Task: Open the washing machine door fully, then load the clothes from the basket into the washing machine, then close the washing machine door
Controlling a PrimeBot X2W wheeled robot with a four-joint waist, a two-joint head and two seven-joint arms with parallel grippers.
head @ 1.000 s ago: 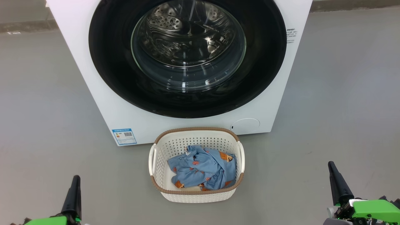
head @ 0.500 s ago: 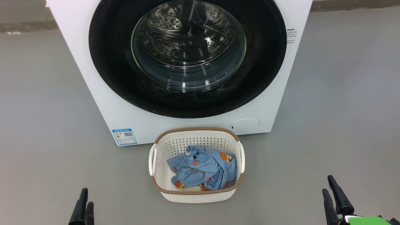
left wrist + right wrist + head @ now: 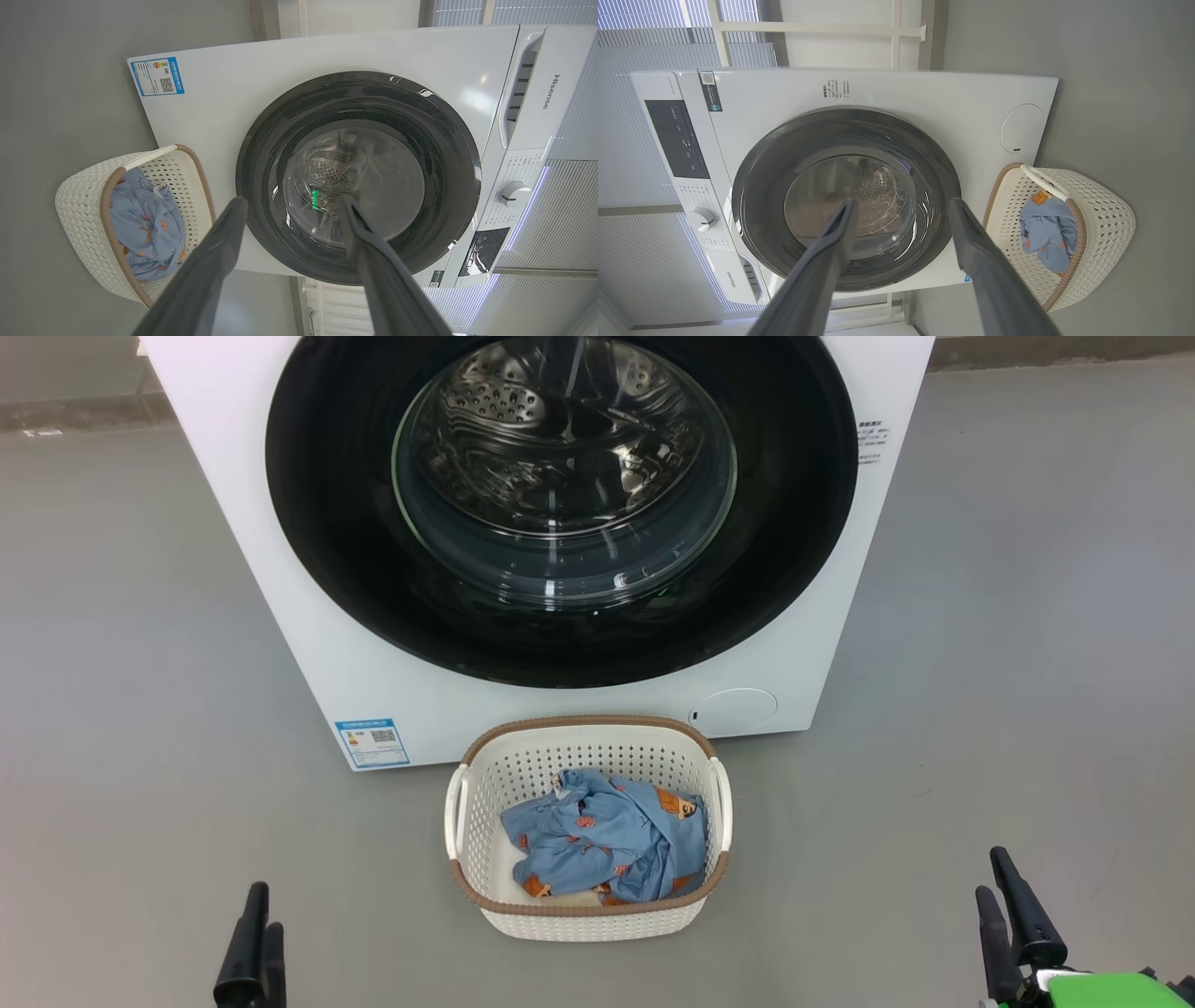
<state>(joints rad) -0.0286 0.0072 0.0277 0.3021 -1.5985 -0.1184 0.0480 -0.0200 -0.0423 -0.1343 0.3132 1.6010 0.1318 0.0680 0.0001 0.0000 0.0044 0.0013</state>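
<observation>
1. Blue clothes point(image 3: 607, 835) are being held by the basket point(image 3: 588, 922), lower centre.
2. Above, the washing machine door point(image 3: 327, 523) is being shown shut.
3. Left hand point(image 3: 266, 907) and right hand point(image 3: 991, 872), bottom corners, are being held spread.

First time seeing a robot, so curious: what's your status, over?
Left end effector and right end effector open, empty. Washing machine door shut; clothes in basket. Basket sits just before the door.

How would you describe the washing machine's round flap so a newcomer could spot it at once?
Find the white washing machine and look below its black door. Low on the front's right, beyond the basket, sits the flap: a white circle, unlike the blue rectangular sticker opposite.
</observation>
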